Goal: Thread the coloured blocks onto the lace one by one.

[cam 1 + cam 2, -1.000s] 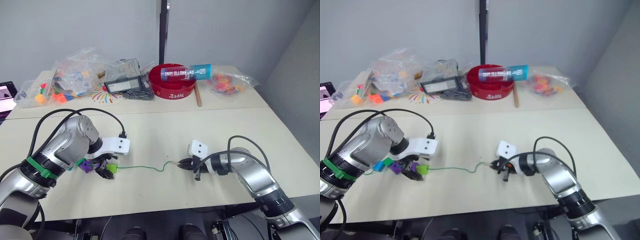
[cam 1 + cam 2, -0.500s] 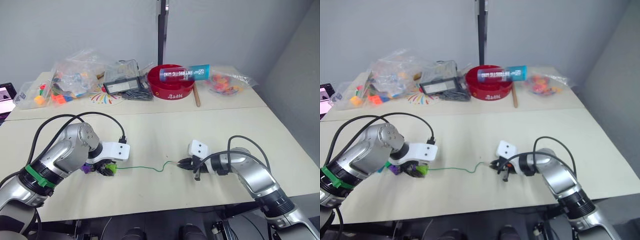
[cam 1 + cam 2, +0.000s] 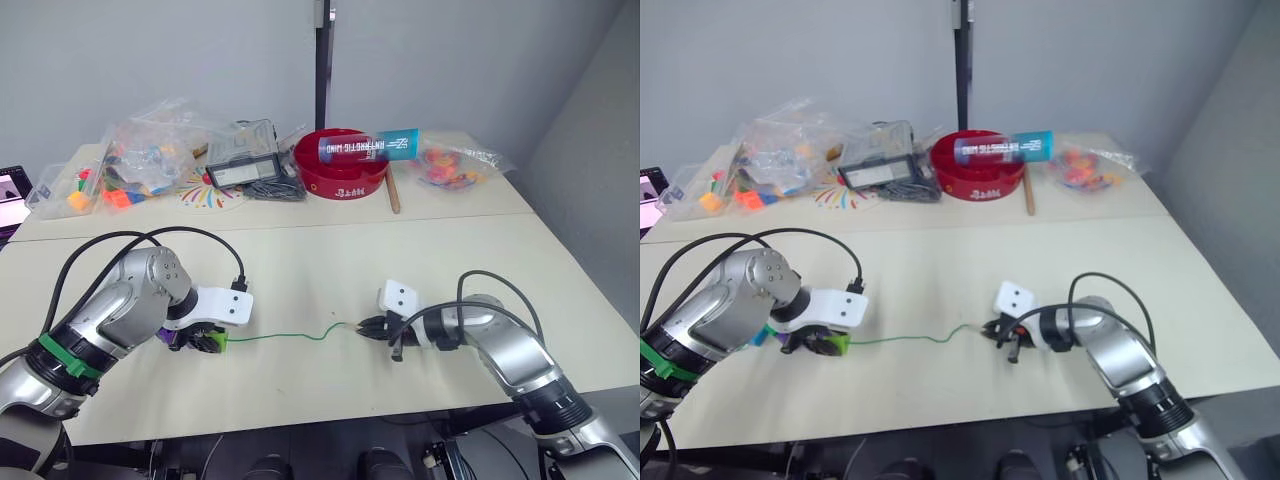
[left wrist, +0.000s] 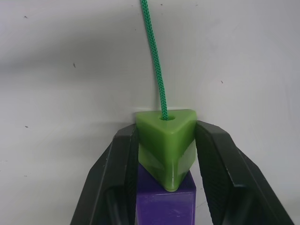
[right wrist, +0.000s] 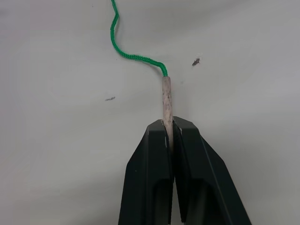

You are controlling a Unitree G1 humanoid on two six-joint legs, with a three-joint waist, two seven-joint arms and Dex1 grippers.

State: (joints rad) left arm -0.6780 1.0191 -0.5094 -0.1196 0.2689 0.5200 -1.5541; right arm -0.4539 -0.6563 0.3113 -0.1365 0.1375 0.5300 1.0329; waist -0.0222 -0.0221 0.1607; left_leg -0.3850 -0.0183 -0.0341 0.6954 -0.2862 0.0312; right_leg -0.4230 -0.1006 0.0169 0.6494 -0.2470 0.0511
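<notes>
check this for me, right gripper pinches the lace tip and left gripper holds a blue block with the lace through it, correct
Not quite: the block in the left gripper is light green, not blue, as the left wrist view shows. The rest holds: the lace enters its hole, and the right gripper pinches the lace tip.

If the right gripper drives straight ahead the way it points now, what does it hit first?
The table top: the right gripper, shut on the lace's pale tip, slants down at the bare table from just above it.
</notes>
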